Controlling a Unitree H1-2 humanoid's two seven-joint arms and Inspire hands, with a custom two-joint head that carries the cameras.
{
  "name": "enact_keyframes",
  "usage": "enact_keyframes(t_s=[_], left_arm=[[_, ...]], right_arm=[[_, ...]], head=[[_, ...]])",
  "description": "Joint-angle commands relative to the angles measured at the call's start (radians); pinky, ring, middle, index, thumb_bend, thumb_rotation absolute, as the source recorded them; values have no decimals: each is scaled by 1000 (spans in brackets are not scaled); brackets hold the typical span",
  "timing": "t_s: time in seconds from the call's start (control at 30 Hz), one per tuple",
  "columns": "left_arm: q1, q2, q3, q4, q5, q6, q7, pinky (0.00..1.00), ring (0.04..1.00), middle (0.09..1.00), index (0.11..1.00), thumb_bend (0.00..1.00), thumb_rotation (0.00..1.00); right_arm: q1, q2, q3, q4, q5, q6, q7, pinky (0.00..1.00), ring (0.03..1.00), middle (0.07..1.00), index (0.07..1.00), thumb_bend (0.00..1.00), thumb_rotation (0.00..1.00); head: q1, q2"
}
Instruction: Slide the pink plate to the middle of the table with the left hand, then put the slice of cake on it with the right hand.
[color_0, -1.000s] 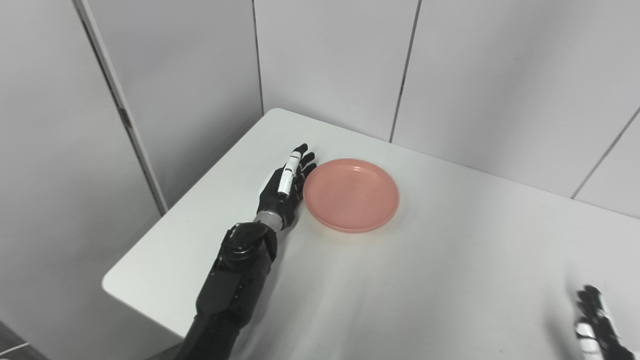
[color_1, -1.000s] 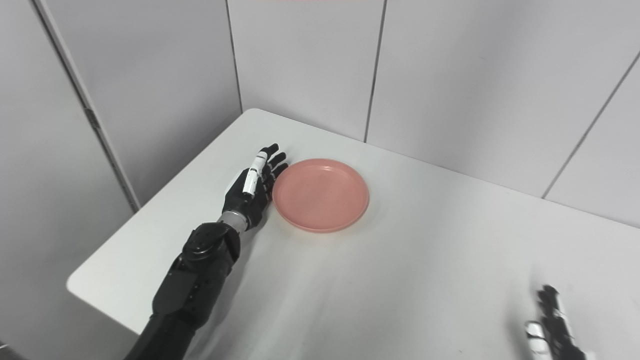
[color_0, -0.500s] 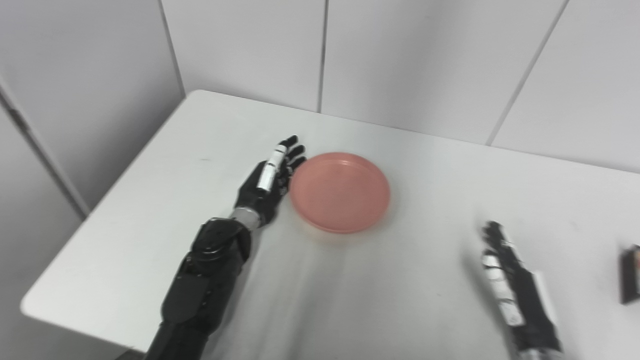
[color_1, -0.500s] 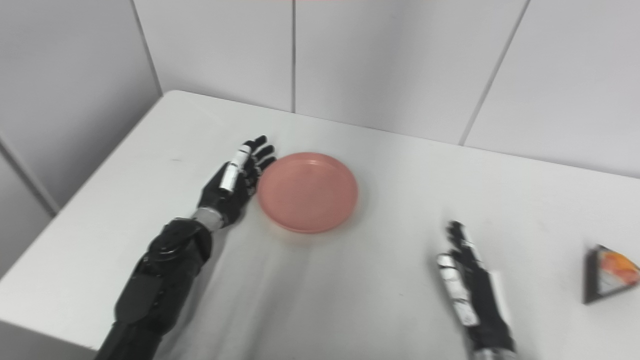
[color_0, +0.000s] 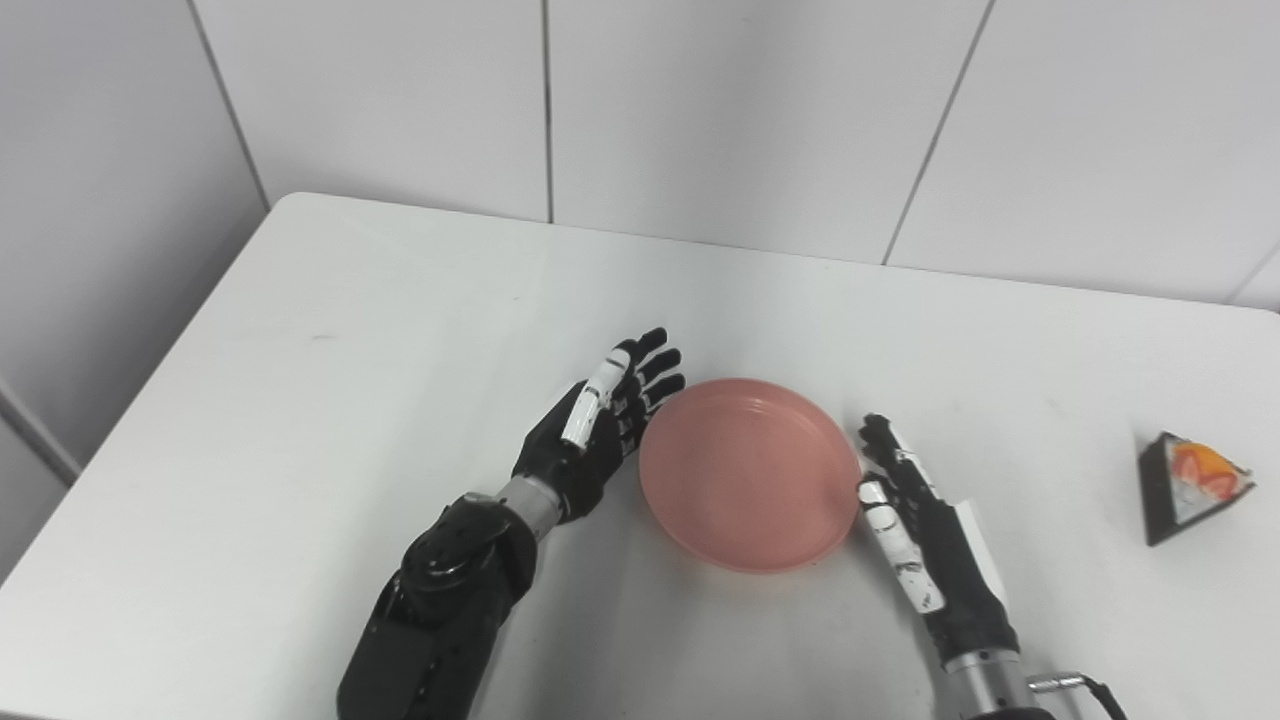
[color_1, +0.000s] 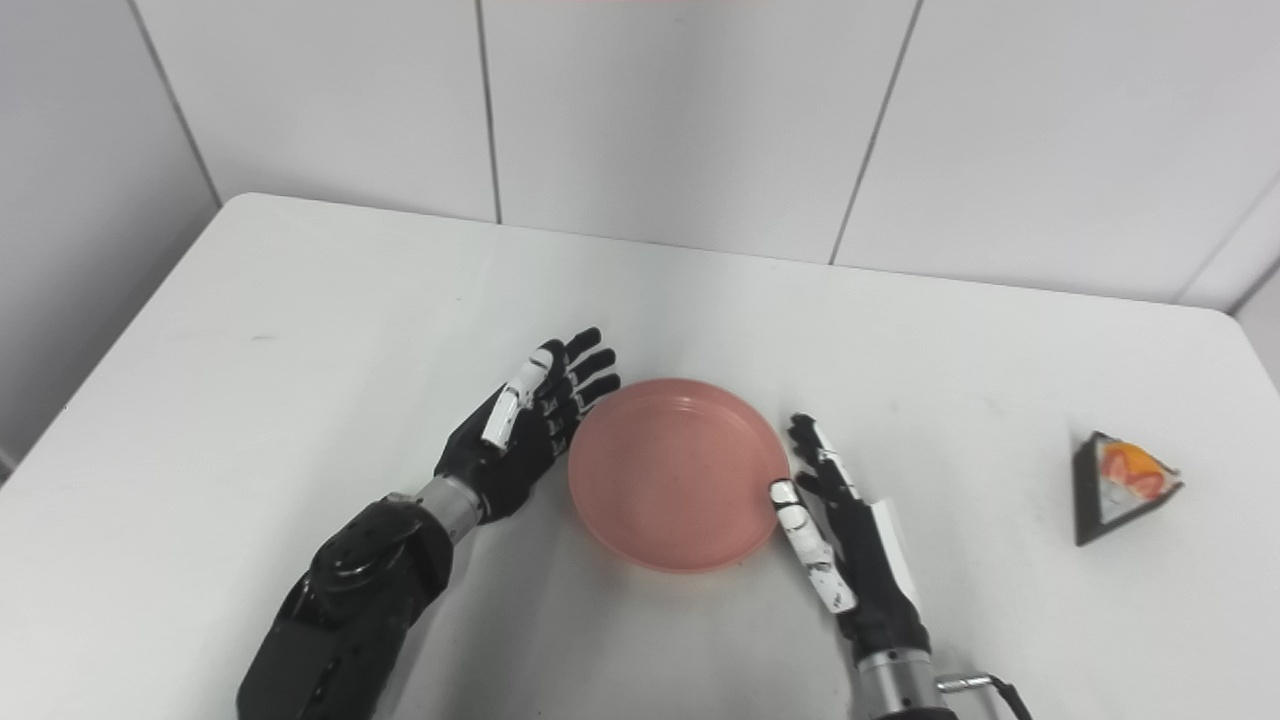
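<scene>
The pink plate (color_0: 748, 472) lies flat on the white table (color_0: 350, 330), near its middle and towards the front. My left hand (color_0: 600, 430) is open, fingers straight, its side against the plate's left rim. My right hand (color_0: 920, 520) is open and empty, fingers straight, right beside the plate's right rim. The slice of cake (color_0: 1190, 485), a dark wedge with an orange and white top, rests on the table at the far right, well apart from both hands. It also shows in the right eye view (color_1: 1122, 485).
Grey wall panels (color_0: 700, 100) stand close behind the table's back edge. The table's left edge runs down the left of the picture, with a gap beside it.
The camera has swung right, bringing the cake and right hand into view. My left hand has pushed the plate to the right along the table. The plate now sits between both hands.
</scene>
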Motion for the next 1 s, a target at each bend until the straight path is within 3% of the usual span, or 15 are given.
enact_keyframes(t_s=[0.0, 0.33, 0.57, 0.63, 0.67, 0.93, 0.97], left_arm=[[31, 7, -9, -5, -3, 57, -12, 951, 965, 975, 953, 369, 1000], [46, 11, 11, 18, 2, 54, -34, 970, 969, 974, 963, 369, 1000], [68, 21, 5, 33, 28, 52, -37, 941, 950, 957, 944, 362, 1000], [71, 23, 4, 35, 26, 54, -39, 928, 943, 948, 941, 365, 1000], [72, 24, 5, 37, 23, 54, -41, 929, 943, 948, 942, 365, 1000], [71, 31, 17, 55, 23, 48, -61, 931, 947, 951, 941, 377, 1000], [71, 32, 21, 57, 22, 48, -61, 928, 944, 947, 937, 378, 1000]], right_arm=[[-3, 4, 6, -19, -8, 9, 0, 867, 919, 921, 923, 363, 1000], [-8, 5, 8, -1, -9, -6, -9, 863, 917, 919, 922, 386, 1000], [-12, 0, 4, -9, -75, -27, -52, 849, 906, 917, 918, 326, 1000], [-15, -3, -2, -21, -90, -17, -57, 863, 904, 924, 932, 394, 1000], [-17, -5, -6, -29, -99, -7, -59, 860, 899, 924, 934, 410, 1000], [-51, -41, -7, -148, -275, 147, -36, 815, 897, 959, 991, 609, 1000], [-60, -48, -10, -157, -295, 159, -35, 800, 894, 962, 996, 645, 1000]], head=[[-4, -2], [-60, 2], [-108, 2], [-108, 2], [-144, 2], [-203, -4], [-241, -11]])
